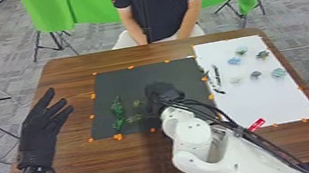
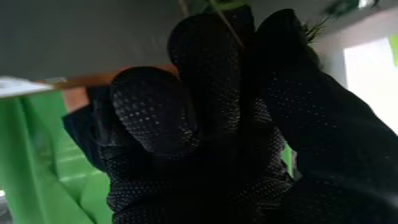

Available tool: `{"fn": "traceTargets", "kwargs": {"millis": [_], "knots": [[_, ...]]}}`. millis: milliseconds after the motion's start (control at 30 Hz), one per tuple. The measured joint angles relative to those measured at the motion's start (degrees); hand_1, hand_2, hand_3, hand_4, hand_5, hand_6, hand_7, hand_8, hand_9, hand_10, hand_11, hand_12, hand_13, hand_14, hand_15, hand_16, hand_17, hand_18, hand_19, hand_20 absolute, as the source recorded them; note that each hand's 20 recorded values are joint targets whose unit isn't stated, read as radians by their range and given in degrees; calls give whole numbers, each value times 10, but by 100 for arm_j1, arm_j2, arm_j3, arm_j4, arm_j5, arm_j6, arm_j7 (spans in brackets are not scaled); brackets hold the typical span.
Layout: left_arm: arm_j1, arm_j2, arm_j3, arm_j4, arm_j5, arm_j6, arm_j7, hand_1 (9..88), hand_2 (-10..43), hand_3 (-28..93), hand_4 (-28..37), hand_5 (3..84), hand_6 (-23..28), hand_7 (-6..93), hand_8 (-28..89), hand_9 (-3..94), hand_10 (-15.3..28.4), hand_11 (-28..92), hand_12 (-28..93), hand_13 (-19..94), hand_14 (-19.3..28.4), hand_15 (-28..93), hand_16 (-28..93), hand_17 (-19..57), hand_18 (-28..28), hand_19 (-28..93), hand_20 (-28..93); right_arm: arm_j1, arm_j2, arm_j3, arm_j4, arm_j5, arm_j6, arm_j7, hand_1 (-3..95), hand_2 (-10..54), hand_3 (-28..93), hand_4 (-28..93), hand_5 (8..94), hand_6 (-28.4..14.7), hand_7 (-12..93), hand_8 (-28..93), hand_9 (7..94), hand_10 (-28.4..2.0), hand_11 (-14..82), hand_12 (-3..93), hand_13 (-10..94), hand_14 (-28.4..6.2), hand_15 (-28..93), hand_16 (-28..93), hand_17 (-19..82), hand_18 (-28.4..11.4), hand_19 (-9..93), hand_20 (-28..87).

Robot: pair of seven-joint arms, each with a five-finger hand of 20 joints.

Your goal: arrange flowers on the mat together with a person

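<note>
The fingers of the right hand (image 1: pixel 163 92) are bent, pinching 1 thin stem (image 2: pixel 228 25) that crosses them in the right wrist view, with a blurred green tip (image 2: pixel 231 4) at its end. Beside the thumb in that view is a bit of needle-like greenery (image 2: pixel 313 30); I cannot tell whether it belongs to the same stem. The hand is over the dark mat (image 1: pixel 119 83), on the robot's right part of it.

Just left of these fingers on the mat is some small, thin greenery (image 1: pixel 135 118), and a little farther left lies 1 longer green sprig (image 1: pixel 118 113), running lengthwise away from the robot.

To the right of the fingers, near the left edge of the white sheet (image 1: pixel 252 98), is 1 slim dark-and-pale branch (image 1: pixel 214 78). Farther right on the sheet sit 6 small flower heads (image 1: pixel 255 74), pale blue, whitish and grey-green.

Well apart on the left, above the brown tabletop (image 1: pixel 84 172), is the left hand (image 1: pixel 41 131), its fingers loose and spread, holding nothing. Orange tape pieces (image 1: pixel 118 137) line the mat's edges.
</note>
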Motion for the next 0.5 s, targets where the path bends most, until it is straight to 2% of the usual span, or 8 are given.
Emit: {"fn": "traceTargets", "kwargs": {"millis": [500], "knots": [[-129, 5, 90, 38, 11, -43, -85, 239, 29, 811, -233, 353, 33, 130, -102, 349, 167, 188, 92, 253, 239, 313, -39, -105, 200, 384, 110, -113, -368, 83, 144, 105, -144, 212, 469, -59, 644, -261, 871, -19, 143, 55, 897, -131, 426, 223, 843, -100, 672, 190, 459, -247, 932, 365]]}}
